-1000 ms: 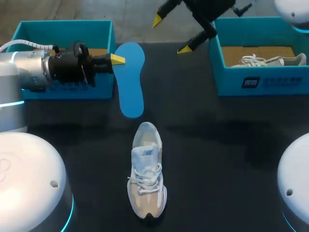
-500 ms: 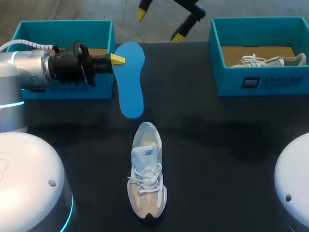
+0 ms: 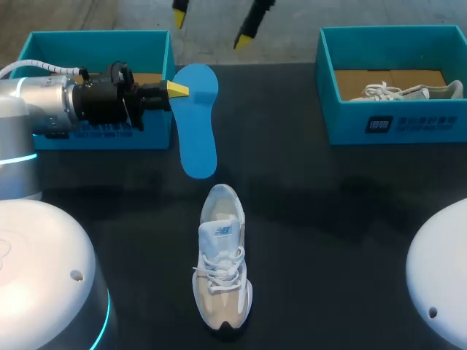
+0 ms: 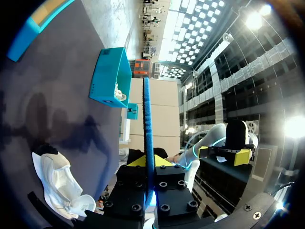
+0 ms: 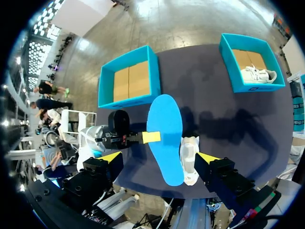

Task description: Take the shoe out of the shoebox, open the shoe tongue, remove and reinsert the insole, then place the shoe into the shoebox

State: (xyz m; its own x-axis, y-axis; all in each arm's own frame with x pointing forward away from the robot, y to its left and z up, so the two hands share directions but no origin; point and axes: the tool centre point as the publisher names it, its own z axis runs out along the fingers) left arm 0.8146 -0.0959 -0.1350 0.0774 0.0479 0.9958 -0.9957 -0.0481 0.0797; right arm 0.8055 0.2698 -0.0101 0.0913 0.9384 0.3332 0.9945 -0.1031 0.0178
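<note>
Your right hand [image 3: 211, 25], spread wide and empty, has swung across well beyond the sneaker [image 3: 221, 259] on the counter [image 3: 328, 204], while your left hand [image 3: 177, 89] stays clamped on the blue insole [image 3: 197, 120] just past the sneaker's heel, so reinsertion looks next.

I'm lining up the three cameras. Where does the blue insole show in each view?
Head view: insole face-on, just beyond the white shoe.
Left wrist view: edge-on, a thin blue strip between the left gripper's fingers.
Right wrist view: face-on, ahead of the right gripper, beside the shoe.
Shared landmark: the white shoe, in all three.
</note>
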